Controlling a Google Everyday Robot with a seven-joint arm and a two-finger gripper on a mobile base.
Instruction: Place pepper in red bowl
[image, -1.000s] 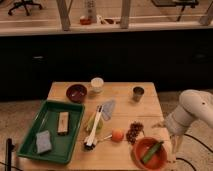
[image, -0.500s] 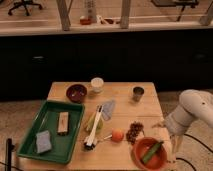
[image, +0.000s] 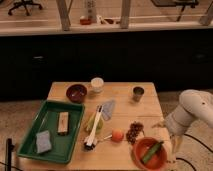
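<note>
Pepper (image: 151, 152) lies in the red bowl (image: 140, 156).
Gripper (image: 174, 146) — just right of the bowl; it is open — no writing legible.

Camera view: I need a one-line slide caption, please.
Long dark green pepper lies inside the round orange-red bowl at the wooden table's front right, the white arm's gripper beside the bowl.

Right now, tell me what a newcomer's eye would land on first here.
The bright red bowl at the table's front right corner stands out, with the dark green pepper lying inside it. Just right of it hangs the white arm's tool, beside the table edge. On the left sits a large green tray holding a sponge and a small block.
</note>
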